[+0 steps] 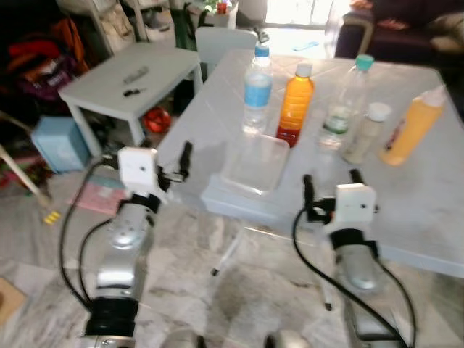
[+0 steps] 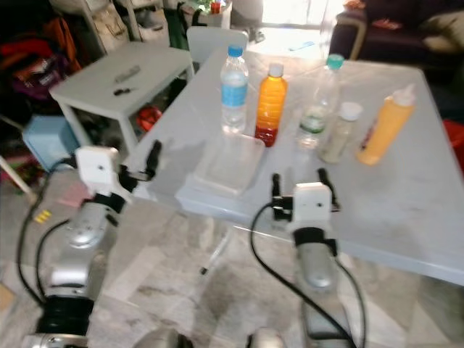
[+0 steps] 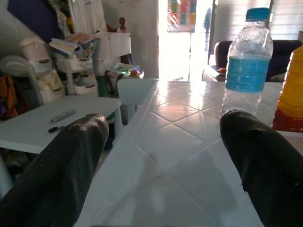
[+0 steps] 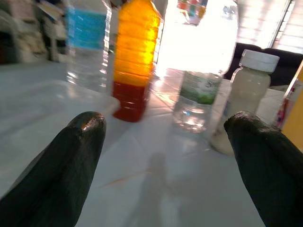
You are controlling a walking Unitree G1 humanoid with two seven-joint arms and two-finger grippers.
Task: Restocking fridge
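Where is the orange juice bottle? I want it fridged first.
In the left eye view, the orange juice bottle stands mid-table between the blue-labelled water bottle and the green-capped bottle, just behind the clear container.

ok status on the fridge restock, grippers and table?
Left gripper and right gripper open, empty, at table edge. Bottles standing, untouched. Clear container lies before them.

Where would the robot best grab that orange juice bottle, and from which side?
Probably around the orange juice bottle's straight middle, coming level from the robot's side. It stands upright; the clear tray lies in front, so the open right pincer should pass above that.
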